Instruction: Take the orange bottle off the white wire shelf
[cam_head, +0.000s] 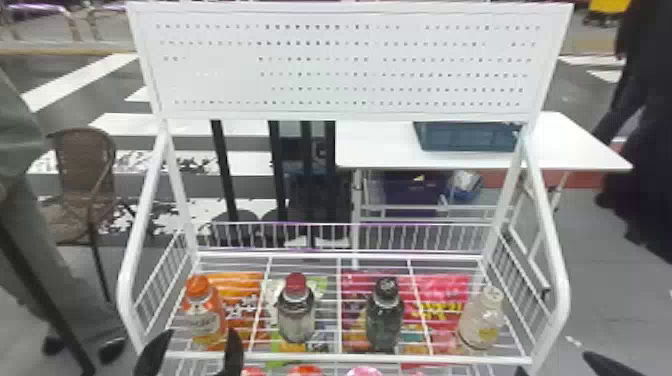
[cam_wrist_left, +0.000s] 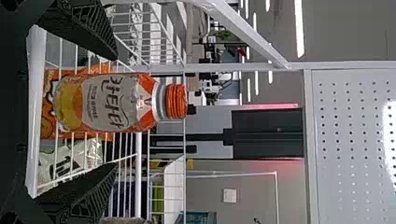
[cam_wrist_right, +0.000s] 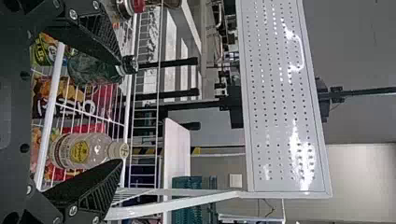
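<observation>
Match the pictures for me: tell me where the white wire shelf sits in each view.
Head view: white wire shelf, lower middle.
Left wrist view: under the orange bottle.
Right wrist view: under the dark green bottle and the pale-capped bottle.
Shared landmark: the perforated white board, mounted above the shelf.

This place seems to be an indoor hall with a small shop-like display: the white wire shelf (cam_head: 350, 357) carries drink bottles (cam_head: 204, 320), and bright snack bags (cam_head: 445, 290) show through its wires. The ceiling has light strips (cam_wrist_left: 299, 28); the floor has white crosswalk stripes (cam_head: 80, 80).
</observation>
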